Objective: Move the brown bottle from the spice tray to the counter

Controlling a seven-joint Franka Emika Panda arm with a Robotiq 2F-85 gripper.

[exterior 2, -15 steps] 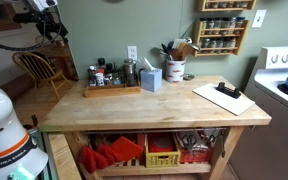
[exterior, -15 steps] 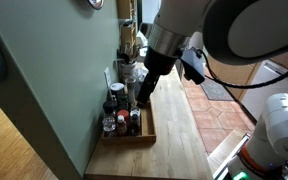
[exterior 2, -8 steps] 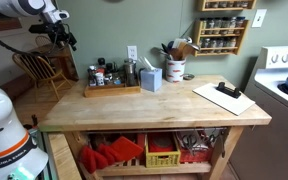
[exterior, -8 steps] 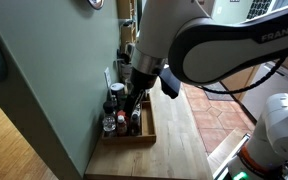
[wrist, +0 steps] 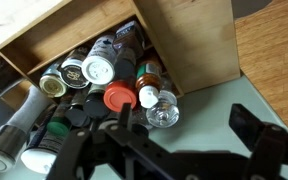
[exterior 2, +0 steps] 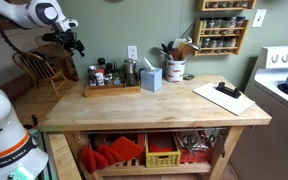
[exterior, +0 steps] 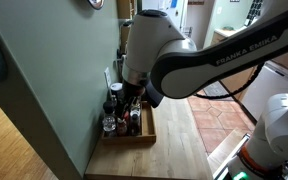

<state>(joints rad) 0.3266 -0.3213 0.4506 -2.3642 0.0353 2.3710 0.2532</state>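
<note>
The spice tray [exterior: 144,133] is a shallow wooden tray packed with jars, standing on the counter [exterior 2: 154,108] against the green wall; it also shows in the wrist view [wrist: 184,45]. A small brown bottle [wrist: 148,73] with a white top stands among the jars near the tray's corner, beside a red-lidded jar [wrist: 121,97]. In an exterior view it looks like the small reddish-brown bottle [exterior: 135,121]. My gripper [wrist: 189,128] is open and empty. It [exterior 2: 72,40] hangs above the jars on the wall side [exterior: 132,100], up and left of the tray.
A blue box [exterior 2: 151,79], a utensil crock [exterior 2: 175,68] and a white board [exterior 2: 224,97] stand on the counter right of the tray. A spice rack [exterior 2: 225,25] hangs on the wall. A white cooker [exterior 2: 284,85] adjoins the counter's far end.
The arm has swung over toward the wall and down, bringing the open gripper closer above the jars in the tray. Nothing in the tray has moved.
</note>
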